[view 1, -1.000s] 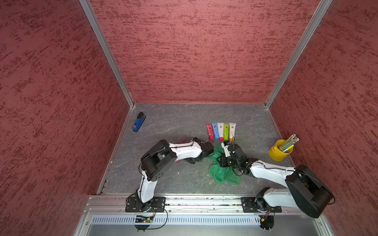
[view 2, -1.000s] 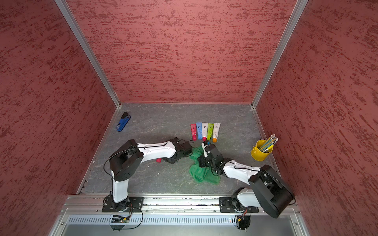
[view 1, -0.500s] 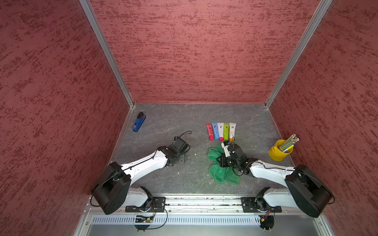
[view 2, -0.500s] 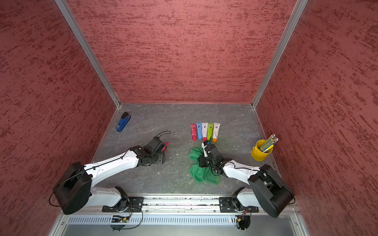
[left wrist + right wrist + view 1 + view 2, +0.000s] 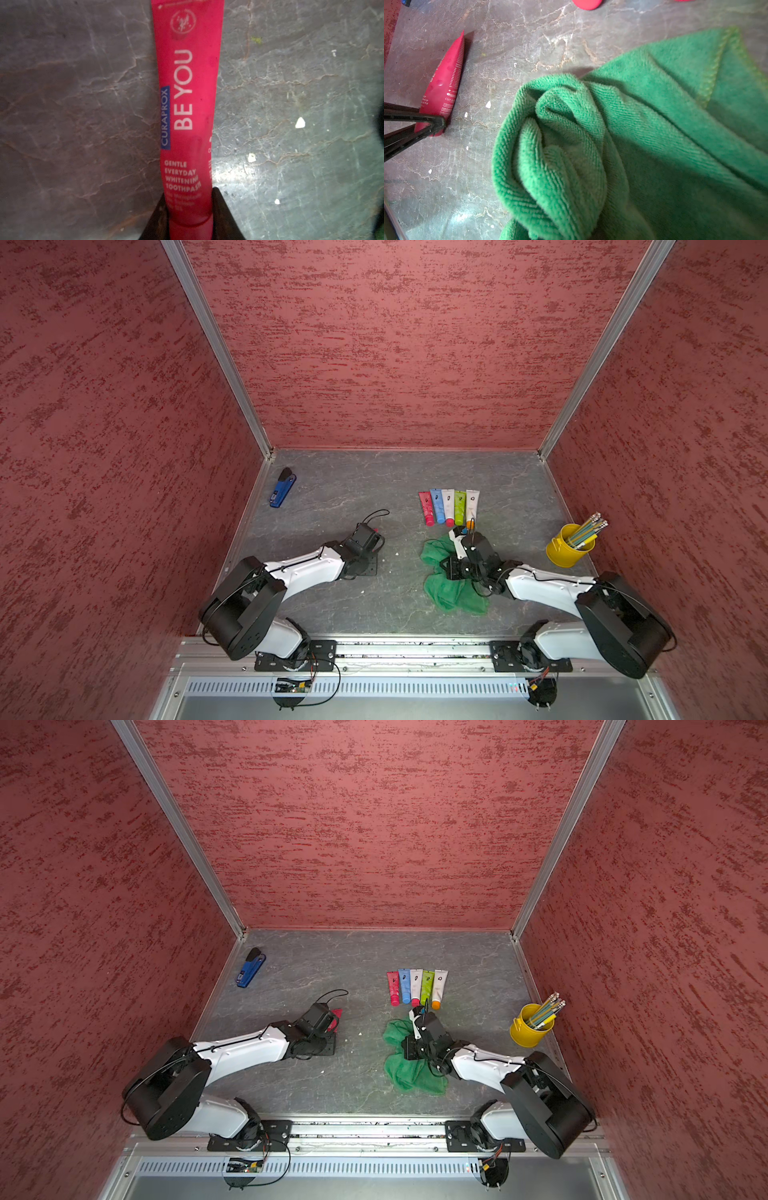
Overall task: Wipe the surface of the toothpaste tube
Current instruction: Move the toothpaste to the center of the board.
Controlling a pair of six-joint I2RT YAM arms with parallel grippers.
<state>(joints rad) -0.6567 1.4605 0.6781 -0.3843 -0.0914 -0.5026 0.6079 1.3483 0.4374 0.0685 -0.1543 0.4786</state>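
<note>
My left gripper is shut on the cap end of a red toothpaste tube, one jaw against each side. The tube points away from the gripper, low over the grey floor. In a top view only a red strip of the tube shows beside the left wrist. The right wrist view shows the tube with a left finger on it. My right gripper is shut on a bunched green cloth, which hides its jaws in the right wrist view. A stretch of bare floor separates cloth and tube.
Several coloured tubes lie in a row behind the cloth. A yellow cup of pencils stands at the right wall. A blue stapler lies at the back left. White crumbs dot the floor.
The left arm pulled back from beside the cloth toward the left. Its jaws opened and then closed on the red tube. The right arm and the cloth barely moved.
</note>
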